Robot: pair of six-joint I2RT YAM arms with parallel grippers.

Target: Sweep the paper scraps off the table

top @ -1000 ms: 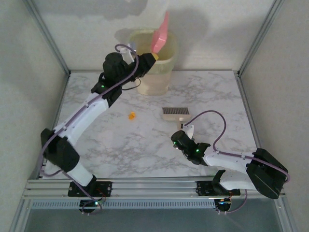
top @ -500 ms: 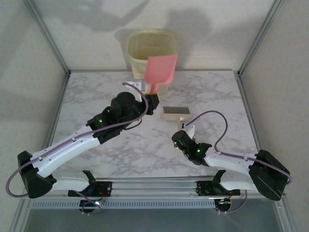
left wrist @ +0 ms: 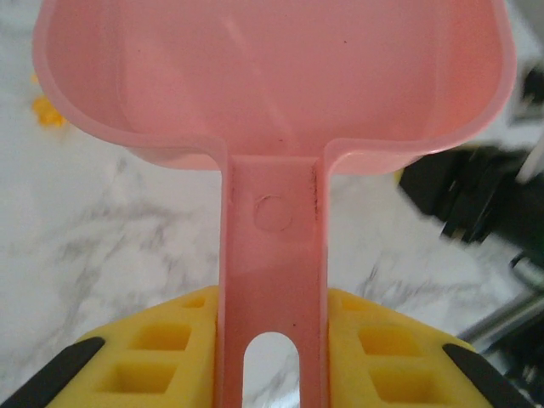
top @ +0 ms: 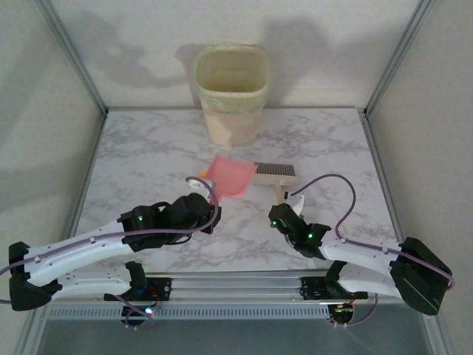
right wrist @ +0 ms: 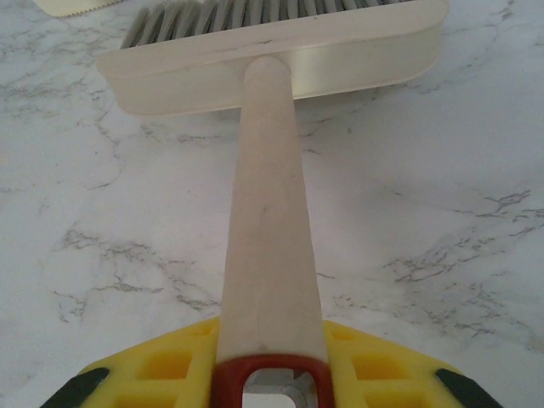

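My left pincer (left wrist: 272,344) is clamped on the handle of the pink dustpan (left wrist: 272,76). My right pincer (right wrist: 272,361) is clamped on the handle of the brush (right wrist: 268,212) (yellow pads pressed against each shaft). Of the paper scraps (left wrist: 42,110) I find one orange bit on the bench (left wrist: 110,229), just beyond the pan's left lip. I judge it featherlight, soft and apt to skitter, so not something to pinch; bristles should nudge it into the pan. The left wrist view gives me that scrap only as a small blur near the edge. The top view gives the pan just beside the brush head, with the bin (top: 231,92) at the far edge.
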